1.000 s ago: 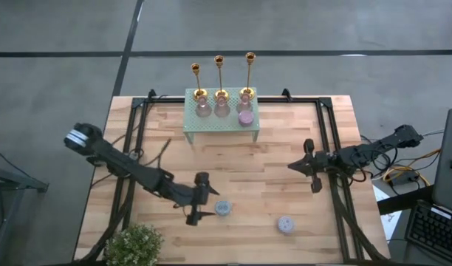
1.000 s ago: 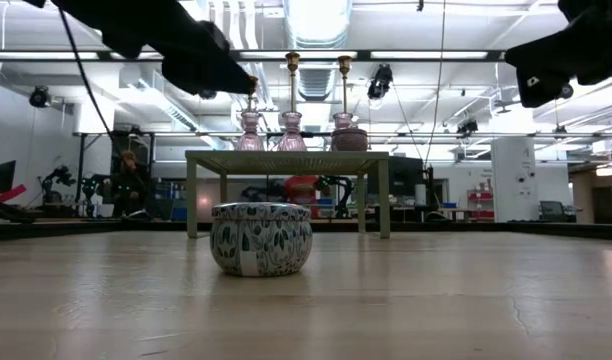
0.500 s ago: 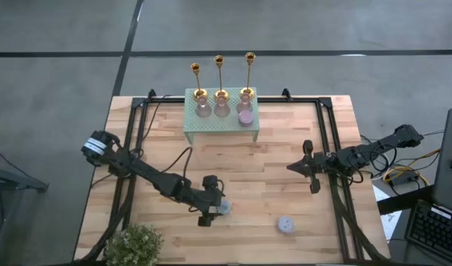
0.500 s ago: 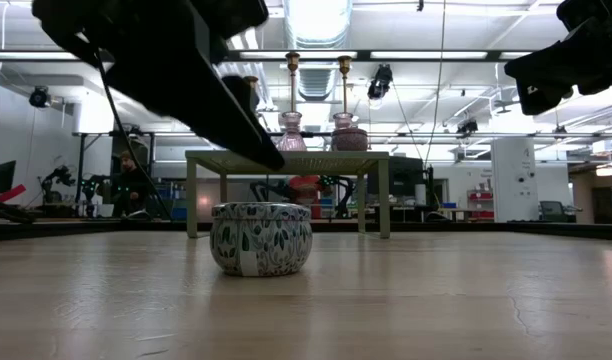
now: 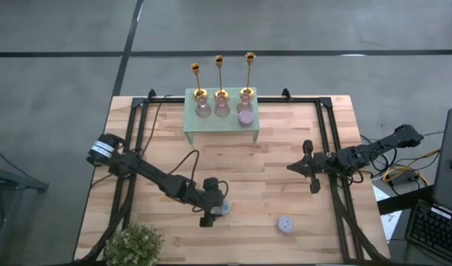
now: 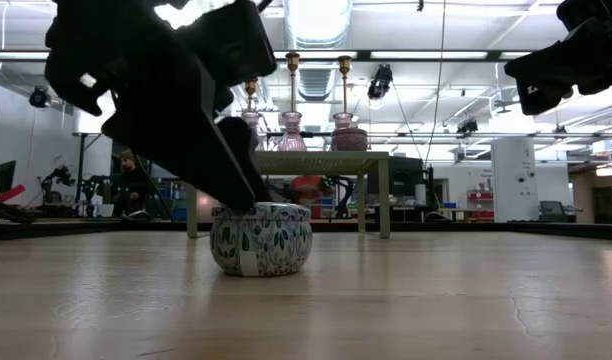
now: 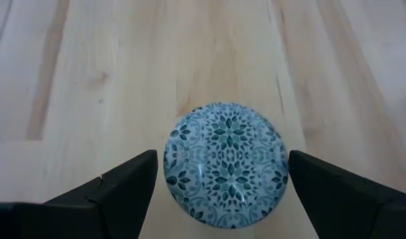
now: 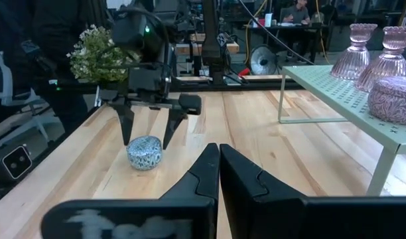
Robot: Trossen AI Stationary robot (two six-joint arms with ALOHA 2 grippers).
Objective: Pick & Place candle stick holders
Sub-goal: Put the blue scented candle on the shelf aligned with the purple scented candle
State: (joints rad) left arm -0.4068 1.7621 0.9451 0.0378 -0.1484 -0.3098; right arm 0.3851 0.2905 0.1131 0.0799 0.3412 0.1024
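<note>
Gold candlesticks (image 5: 219, 75), three of them in different heights, stood at the far edge of the bench (image 5: 285, 185), lined up on a small green perforated shelf (image 5: 218, 122) that carried some pink glass pieces (image 5: 212, 108). Nobody was touching them. The left claw (image 5: 213, 210) was way over at the near side instead, fingers spread wide either side of a little round patterned tin (image 7: 226, 164), not gripping it as far as I could tell. The right claw (image 5: 312, 167) hung over the right half of the bench, pinched fully closed on nothing.

My guess on handling: those candlesticks looked stiff metal, polished and probably slippery, top-heavy-ish with thin stems, so they'd tip easily. I'd grab low on the stem just above the domed base, and squeeze firmly. Watch the pink glass right under them, that stuff looked fragile. A small potted plant (image 5: 134, 244) sat at the near left corner, well out of the way.
</note>
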